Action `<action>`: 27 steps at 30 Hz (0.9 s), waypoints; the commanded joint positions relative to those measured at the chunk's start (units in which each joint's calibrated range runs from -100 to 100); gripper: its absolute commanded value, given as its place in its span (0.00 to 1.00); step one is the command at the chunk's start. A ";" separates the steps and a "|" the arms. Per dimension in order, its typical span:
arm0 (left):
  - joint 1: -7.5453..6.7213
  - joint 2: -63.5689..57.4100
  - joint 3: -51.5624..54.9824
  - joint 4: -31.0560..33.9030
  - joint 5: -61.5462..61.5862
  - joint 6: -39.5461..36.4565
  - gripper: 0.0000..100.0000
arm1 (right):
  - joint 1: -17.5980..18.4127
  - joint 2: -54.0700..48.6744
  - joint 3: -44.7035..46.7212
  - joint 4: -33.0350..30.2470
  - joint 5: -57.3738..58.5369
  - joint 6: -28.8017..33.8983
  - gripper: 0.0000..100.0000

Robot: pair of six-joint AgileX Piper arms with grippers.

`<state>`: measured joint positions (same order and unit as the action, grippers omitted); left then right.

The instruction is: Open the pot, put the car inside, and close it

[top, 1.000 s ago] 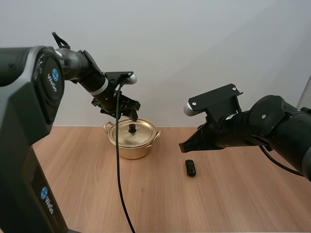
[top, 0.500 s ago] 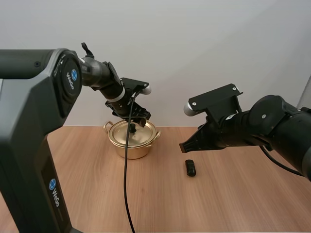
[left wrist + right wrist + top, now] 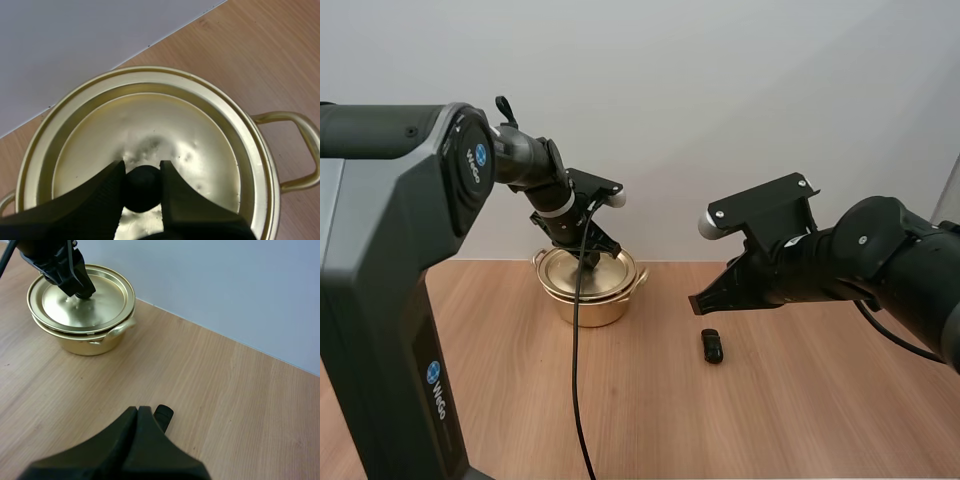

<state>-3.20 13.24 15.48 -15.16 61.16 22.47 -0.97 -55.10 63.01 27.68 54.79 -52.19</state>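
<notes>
**On the pot (image 3: 582, 300): lift the lid (image 3: 150, 125) by its knob (image 3: 142, 192)**

The left gripper (image 3: 142, 172) pinches the black knob between its fingers. The thin lid looks stiff, slick and light. Rightward, the car (image 3: 713, 346) lies on the tabletop (image 3: 620, 410) near the right gripper (image 3: 696, 304), whose fingers are pressed together.

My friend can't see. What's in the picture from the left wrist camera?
The left gripper pinches the black knob of a gold lid between its two black fingers. The lid sits on its pot, on a wooden table.
</notes>
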 commanded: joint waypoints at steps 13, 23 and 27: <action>0.16 -20.75 -6.10 -8.01 5.92 -0.09 0.00 | -0.03 22.24 -1.75 2.77 0.58 3.04 0.78; 0.16 -30.17 -6.10 -8.44 10.96 -1.69 0.00 | -0.03 36.48 -7.62 6.28 -1.22 3.79 0.82; 0.16 -31.82 -6.10 -8.42 12.53 -1.82 0.00 | -0.03 39.79 -8.86 5.74 -3.93 3.79 0.91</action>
<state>-3.08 -18.50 9.36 -23.52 73.73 20.68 -0.97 -16.46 54.38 33.59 51.13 -48.41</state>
